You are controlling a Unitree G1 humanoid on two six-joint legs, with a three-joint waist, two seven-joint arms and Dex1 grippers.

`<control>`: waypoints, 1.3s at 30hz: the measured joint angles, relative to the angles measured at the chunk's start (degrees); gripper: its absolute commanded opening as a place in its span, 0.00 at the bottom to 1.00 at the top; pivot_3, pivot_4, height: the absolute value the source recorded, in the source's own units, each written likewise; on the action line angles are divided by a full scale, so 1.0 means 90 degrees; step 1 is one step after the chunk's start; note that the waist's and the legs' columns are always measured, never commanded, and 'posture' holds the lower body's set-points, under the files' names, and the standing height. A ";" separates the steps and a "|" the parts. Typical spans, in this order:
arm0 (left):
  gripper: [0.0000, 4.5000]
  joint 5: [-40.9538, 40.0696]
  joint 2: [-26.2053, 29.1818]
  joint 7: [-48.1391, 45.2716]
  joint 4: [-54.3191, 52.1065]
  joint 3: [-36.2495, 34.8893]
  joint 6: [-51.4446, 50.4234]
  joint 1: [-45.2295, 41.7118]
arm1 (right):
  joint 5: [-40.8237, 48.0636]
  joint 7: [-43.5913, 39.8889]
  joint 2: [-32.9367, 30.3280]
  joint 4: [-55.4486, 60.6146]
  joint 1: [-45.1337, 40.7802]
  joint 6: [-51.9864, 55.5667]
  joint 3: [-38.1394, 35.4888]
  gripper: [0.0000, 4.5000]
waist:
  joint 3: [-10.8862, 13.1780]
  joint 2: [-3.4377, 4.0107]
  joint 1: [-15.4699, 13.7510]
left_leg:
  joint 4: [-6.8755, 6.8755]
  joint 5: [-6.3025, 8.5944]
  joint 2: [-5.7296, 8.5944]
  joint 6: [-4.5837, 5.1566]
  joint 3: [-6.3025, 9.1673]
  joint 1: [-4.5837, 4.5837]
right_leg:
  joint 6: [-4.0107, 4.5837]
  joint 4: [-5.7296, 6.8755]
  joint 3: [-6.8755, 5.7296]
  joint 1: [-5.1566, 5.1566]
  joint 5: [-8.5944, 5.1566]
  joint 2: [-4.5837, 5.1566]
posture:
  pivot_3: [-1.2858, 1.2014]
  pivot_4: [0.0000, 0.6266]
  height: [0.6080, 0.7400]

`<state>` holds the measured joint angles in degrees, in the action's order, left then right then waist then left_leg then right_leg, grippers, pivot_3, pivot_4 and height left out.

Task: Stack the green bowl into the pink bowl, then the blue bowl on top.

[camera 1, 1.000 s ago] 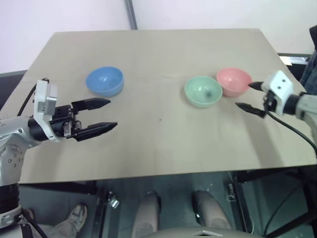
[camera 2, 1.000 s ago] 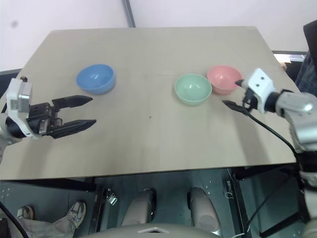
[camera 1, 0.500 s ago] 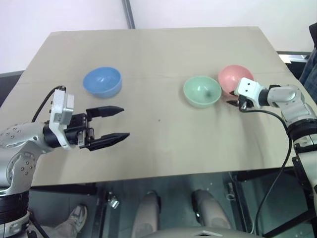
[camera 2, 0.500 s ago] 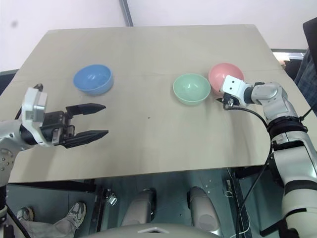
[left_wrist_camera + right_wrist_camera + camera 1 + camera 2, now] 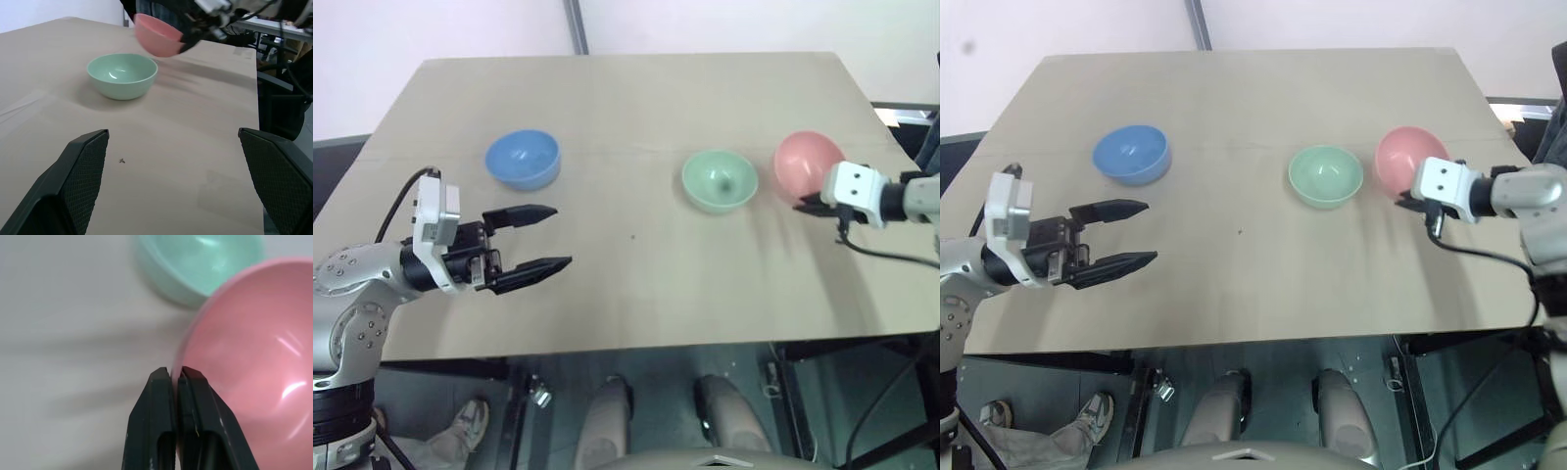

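The pink bowl (image 5: 806, 162) hangs tilted just above the table at the right, its rim pinched by my right gripper (image 5: 806, 206), which is shut on it; the right wrist view shows the fingers (image 5: 164, 396) closed over the rim of the pink bowl (image 5: 249, 347). A small gap separates it from the green bowl (image 5: 719, 181), which sits upright on the table to its left. The blue bowl (image 5: 522, 159) rests at the left. In front of the blue bowl, my left gripper (image 5: 561, 236) is open and holds nothing, pointing toward the middle of the table.
The wooden table (image 5: 636, 98) has bare surface in the middle and at the back. Its front edge runs just below both grippers, and its right edge lies near the right arm. A black cable (image 5: 891, 257) trails from the right wrist.
My right gripper has shut on the pink bowl's rim and drawn it right, away from the green bowl, tilting and lifting it. The left gripper stays open and almost in place.
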<state>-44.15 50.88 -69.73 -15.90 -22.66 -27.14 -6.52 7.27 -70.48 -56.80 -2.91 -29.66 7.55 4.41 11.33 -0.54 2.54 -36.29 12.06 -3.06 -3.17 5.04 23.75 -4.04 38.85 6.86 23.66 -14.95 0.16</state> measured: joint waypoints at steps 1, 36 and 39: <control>1.00 0.0017 -0.0004 -0.0009 0.0049 0.0017 0.0007 -0.0002 | 0.0258 -0.0109 -0.0056 0.0545 0.0286 0.0354 -0.0042 0.01 | 0.0000 0.0001 0.0025 | -0.0004 0.0000 -0.0003 0.0000 -0.0003 -0.0005 | -0.0001 0.0003 0.0003 -0.0002 -0.0001 -0.0004 | 0.52 0.24 0.90; 1.00 0.0384 0.0157 -0.0427 0.0822 -0.0699 0.0544 0.1006 | 0.0160 0.1262 0.2567 0.1396 -0.1735 0.1746 0.1112 0.79 | -0.0014 -0.0029 0.0125 | -0.0008 0.0003 -0.0012 -0.0007 -0.0003 0.0000 | 0.0002 0.0001 -0.0009 0.0006 -0.0008 -0.0007 | 0.52 0.24 0.90; 1.00 0.0383 0.0125 -0.0411 0.0818 -0.0633 0.0544 0.0861 | -0.0340 0.1396 0.2408 0.0614 -0.1735 0.1004 0.1246 0.79 | -0.0015 -0.0031 0.0155 | -0.0007 0.0003 -0.0012 -0.0006 -0.0004 -0.0002 | 0.0000 0.0002 -0.0008 0.0007 -0.0008 -0.0008 | 0.52 0.24 0.90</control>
<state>-40.71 52.01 -73.44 -8.53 -28.36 -22.25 1.23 4.21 -57.91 -35.13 2.62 -45.27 16.59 15.62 11.20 -0.81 3.93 -36.35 12.08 -3.17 -3.22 5.00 23.73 -4.04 38.87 6.79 23.72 -15.02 0.09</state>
